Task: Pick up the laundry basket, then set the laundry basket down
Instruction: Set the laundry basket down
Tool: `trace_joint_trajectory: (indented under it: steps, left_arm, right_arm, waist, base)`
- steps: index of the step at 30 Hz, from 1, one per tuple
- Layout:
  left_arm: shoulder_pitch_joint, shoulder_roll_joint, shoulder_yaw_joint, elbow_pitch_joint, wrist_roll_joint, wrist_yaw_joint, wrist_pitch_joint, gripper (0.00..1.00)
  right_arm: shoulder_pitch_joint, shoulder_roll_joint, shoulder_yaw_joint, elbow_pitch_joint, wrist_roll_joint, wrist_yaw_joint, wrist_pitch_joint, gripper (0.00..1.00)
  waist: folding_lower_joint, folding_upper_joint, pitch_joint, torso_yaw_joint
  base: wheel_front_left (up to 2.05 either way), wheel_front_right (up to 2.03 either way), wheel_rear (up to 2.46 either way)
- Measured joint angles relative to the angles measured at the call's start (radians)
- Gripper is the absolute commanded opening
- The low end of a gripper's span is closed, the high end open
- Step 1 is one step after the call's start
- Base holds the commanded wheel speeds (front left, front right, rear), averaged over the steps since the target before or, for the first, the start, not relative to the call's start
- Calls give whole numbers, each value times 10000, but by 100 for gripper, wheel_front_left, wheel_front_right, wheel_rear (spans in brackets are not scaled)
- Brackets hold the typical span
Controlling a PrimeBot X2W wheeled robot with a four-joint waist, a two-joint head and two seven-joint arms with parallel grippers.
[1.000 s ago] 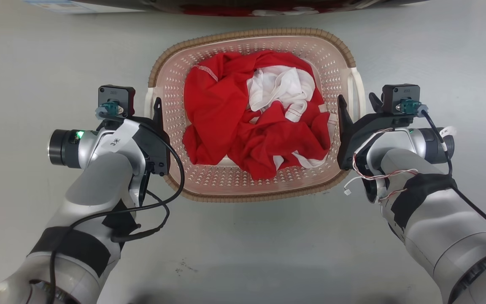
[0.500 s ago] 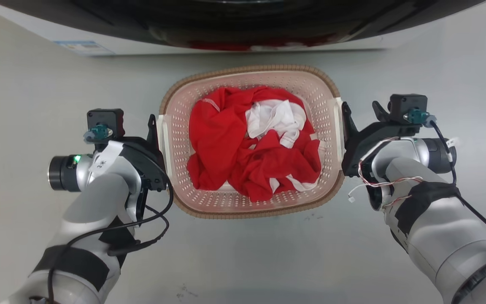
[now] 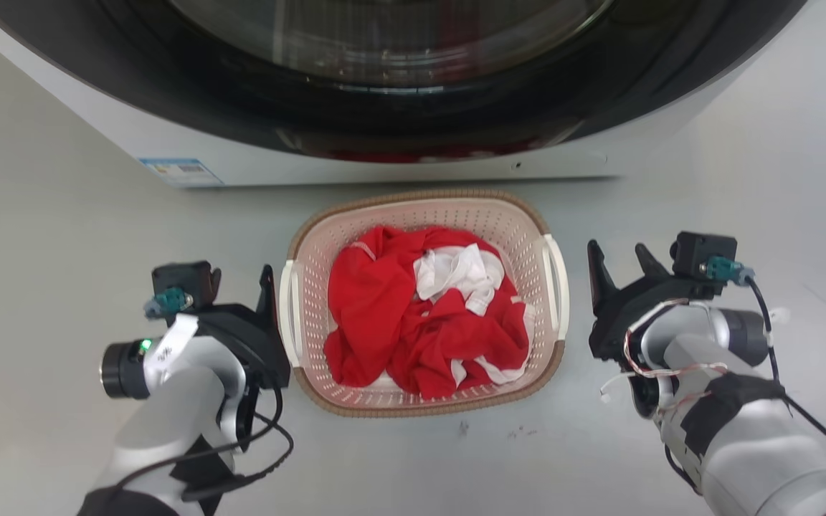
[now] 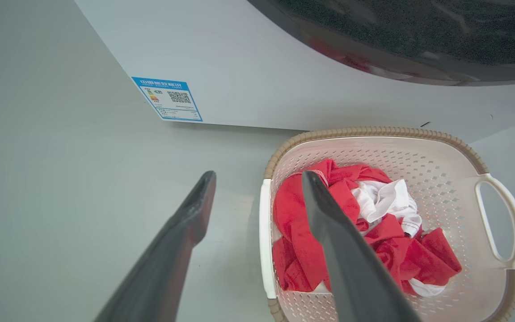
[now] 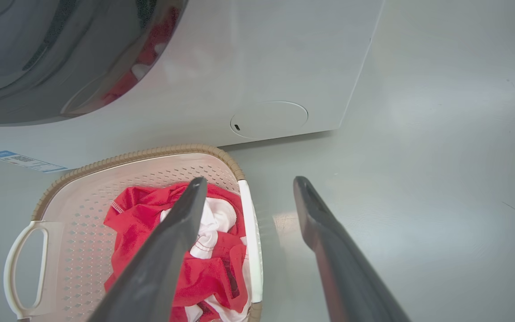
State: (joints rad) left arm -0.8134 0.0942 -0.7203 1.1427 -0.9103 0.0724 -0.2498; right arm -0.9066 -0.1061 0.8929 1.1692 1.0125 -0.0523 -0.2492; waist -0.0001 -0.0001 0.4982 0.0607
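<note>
Front-loading washing machine (image 3: 255, 161), white-bodied with a dark round glass door (image 3: 399, 72), spans the top of the head view. It stands on a pale grey floor (image 3: 62, 236).

The laundry basket (image 3: 513, 226) rests on the floor directly in front of the machine, between the two arms. It is cream-white and perforated, with a brown woven-look rim (image 3: 420, 193), and it sits level. A white handle runs along each side: the left handle (image 3: 287, 312) and the right handle (image 3: 555, 287).

Inside the basket lies a crumpled red garment (image 3: 377, 315), which covers most of the bottom. A smaller bunched white garment (image 3: 459, 276) lies among its folds toward the right rear.

The left gripper (image 4: 258, 176) has its two dark fingers spread apart and grasps nothing. In the head view one finger (image 3: 267, 287) stands just beside the left handle; contact cannot be judged. In the left wrist view the handle shows between the two fingers.

The right gripper (image 3: 616, 247) is likewise spread wide and empty. It is set clear of the right handle, with bare floor between them.

A blue-bordered label (image 4: 168, 99) with a QR code sits at the lower left of the machine's front. A round cover (image 5: 268, 118) sits at its lower right.
</note>
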Motion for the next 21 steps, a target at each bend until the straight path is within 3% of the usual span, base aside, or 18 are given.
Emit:
trace_joint_trajectory:
  steps: [12, 13, 21]
  left_arm:
    - [2057, 268, 1060, -2096, 650, 278, 0, 100]
    - [2812, 380, 1442, -2909, 1078, 353, 0, 100]
    - [4451, 583, 2203, -4462, 1779, 514, 0, 100]
  right_arm:
    - [1908, -445, -1227, -1956, -732, -284, 0, 100]
    - [2703, -629, -1653, -2778, -1141, -449, 0, 100]
    - [4417, -920, -2443, -4389, -2063, -635, 0, 100]
  waist:
    - [-1, 0, -1813, -92]
    - [-1, 0, -2396, -137]
    - [-1, -1, -3436, -231]
  base:
    - [0, 0, 0]
    - [0, 0, 0]
    - [0, 0, 0]
